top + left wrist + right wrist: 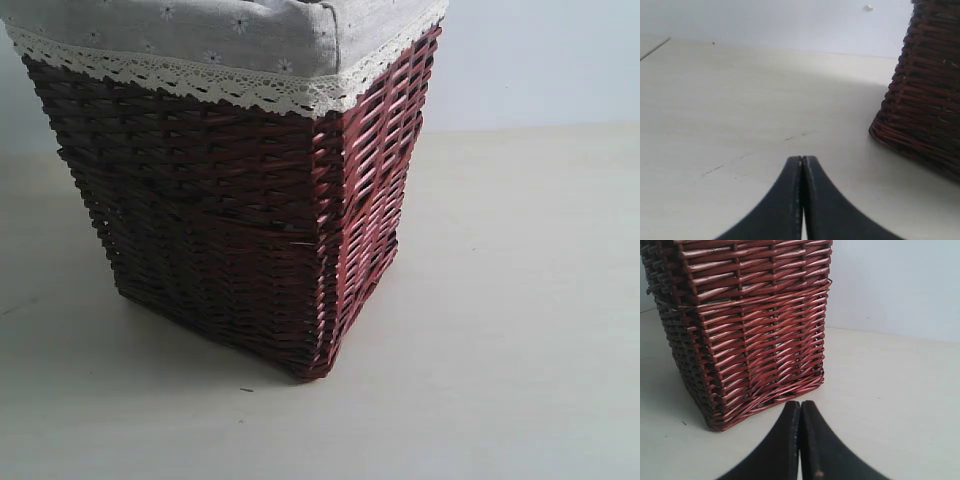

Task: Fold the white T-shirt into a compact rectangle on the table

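Note:
The white T-shirt is out of view in every frame. The pale cream table (520, 330) fills the lower part of the exterior view, where neither gripper shows. In the left wrist view my left gripper (802, 159) is shut, its black fingers pressed together with nothing between them, well above the bare table (740, 125). My right gripper (801, 404) is shut too and empty, its tips just in front of the basket's base, over the table (890, 390).
A dark red wicker basket (250, 200) with a lace-trimmed floral cloth liner (200, 45) stands on the table. It appears beside the left gripper as the basket (927, 90) and close before the right gripper as the basket (745, 325). A plain white wall (540, 60) lies behind.

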You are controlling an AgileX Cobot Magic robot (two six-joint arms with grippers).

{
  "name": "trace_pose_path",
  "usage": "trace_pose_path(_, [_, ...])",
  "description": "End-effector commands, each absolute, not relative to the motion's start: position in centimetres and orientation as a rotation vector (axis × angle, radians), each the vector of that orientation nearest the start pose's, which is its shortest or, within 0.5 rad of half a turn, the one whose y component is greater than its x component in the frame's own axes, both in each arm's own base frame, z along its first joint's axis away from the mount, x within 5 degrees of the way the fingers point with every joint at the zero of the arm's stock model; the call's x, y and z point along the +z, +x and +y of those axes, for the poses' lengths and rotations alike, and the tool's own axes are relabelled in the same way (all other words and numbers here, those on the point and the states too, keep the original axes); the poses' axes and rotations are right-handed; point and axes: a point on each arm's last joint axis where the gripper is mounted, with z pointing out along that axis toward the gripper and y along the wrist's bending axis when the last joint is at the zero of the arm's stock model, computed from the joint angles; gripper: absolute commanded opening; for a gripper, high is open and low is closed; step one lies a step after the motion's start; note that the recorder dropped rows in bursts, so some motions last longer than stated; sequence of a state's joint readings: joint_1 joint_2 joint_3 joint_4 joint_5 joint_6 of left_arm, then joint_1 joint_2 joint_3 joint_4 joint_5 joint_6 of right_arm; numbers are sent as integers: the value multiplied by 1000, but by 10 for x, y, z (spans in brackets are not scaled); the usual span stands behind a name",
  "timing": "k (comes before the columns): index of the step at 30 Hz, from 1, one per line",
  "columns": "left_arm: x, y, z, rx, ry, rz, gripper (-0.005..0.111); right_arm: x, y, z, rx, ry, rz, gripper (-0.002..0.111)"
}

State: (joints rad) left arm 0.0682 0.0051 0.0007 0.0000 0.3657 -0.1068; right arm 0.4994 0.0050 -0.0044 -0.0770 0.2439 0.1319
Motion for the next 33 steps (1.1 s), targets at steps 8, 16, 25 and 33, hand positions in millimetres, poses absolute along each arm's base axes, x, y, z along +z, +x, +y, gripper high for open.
trace_pose_path(8, [183,53,4,19,-115,1817,0,192,49,25,397,-367,1697,0])
trace_pose_path(16, [220,55,4,2,-95,1407,0,192,49,25,397,-367,1697,0])
trace_pose_path(25, [260,38,-2,-482,-249,903,0,192,49,25,397,-367,1697,0])
trace_pose_path(33, [357,50,-20,-548,-31,938,0,192,49,25,397,-367,1697,0])
